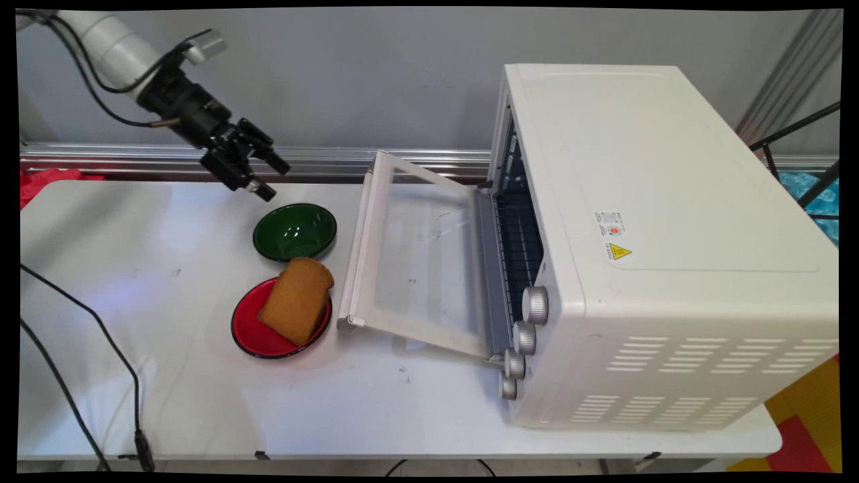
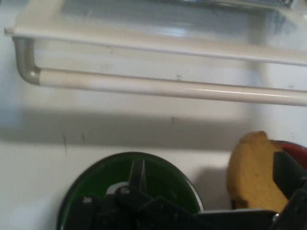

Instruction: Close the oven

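Position of the arm: the white arm (image 1: 107, 40) is reaching in from the upper left and is holding the jaws in the air above the far left part of the tabletop (image 1: 134, 302), pointing down and to the right. The jaws are standing wide open and are gripping nothing; in the hand view the two fingers are rising well apart from the bottom edge, with bare space between them.

Nearest item: the green bowl (image 1: 294, 231) is sitting on the tabletop just below and to the right of the jaws, and nothing is touching it. In the hand view one finger is showing in front of the bowl. The bowl is showing nothing inside it.

Adjacent items: a red plate (image 1: 255, 332) is sitting just on the near side of the bowl. A slice of brown bread (image 1: 297, 300) is lying tilted on the plate, with its upper crust leaning over the plate's far rim towards the bowl. The other finger is showing in front of the bread in the hand view.

Appliance: a white toaster oven (image 1: 671, 235) is occupying the right half of the tabletop. Its glass door (image 1: 419, 261) is hanging open and lying lowered towards the bowl and plate, with the door handle (image 2: 168, 86) running just beside them. A wire rack (image 1: 520, 241) is showing inside the oven, and four silver knobs (image 1: 535, 305) are lining the near front corner.
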You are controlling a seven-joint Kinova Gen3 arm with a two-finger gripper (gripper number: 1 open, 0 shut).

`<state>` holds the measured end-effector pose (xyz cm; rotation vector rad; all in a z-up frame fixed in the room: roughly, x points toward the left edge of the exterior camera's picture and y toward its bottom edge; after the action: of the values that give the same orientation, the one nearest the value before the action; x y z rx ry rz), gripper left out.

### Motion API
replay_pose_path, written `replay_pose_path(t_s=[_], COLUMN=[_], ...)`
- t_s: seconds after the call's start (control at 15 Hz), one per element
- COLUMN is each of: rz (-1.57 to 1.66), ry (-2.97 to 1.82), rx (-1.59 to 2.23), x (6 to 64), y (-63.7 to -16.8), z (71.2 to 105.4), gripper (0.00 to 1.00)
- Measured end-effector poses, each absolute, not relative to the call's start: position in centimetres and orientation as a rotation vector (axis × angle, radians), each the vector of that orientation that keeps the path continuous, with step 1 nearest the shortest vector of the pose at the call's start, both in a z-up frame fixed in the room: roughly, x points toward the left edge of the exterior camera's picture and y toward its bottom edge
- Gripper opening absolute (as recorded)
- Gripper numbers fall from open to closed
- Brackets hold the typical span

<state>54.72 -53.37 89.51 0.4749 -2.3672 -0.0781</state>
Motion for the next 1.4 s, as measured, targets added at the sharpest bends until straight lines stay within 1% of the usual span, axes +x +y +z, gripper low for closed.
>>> replay_pose_path(t_s=[0.4,0.47,1.0,1.4], rz=[-0.024,-0.02,-0.001,0.012], ry=[-2.398,-2.4,-2.419,-2.424], rx=[0.362,0.353,0.303,0.293], x=[53.6,53.5,52.4,50.9], y=[-55.3,-55.5,-57.2,-58.1], z=[87.5,87.3,85.1,82.6], gripper=[1.0,0.0,0.0,0.0])
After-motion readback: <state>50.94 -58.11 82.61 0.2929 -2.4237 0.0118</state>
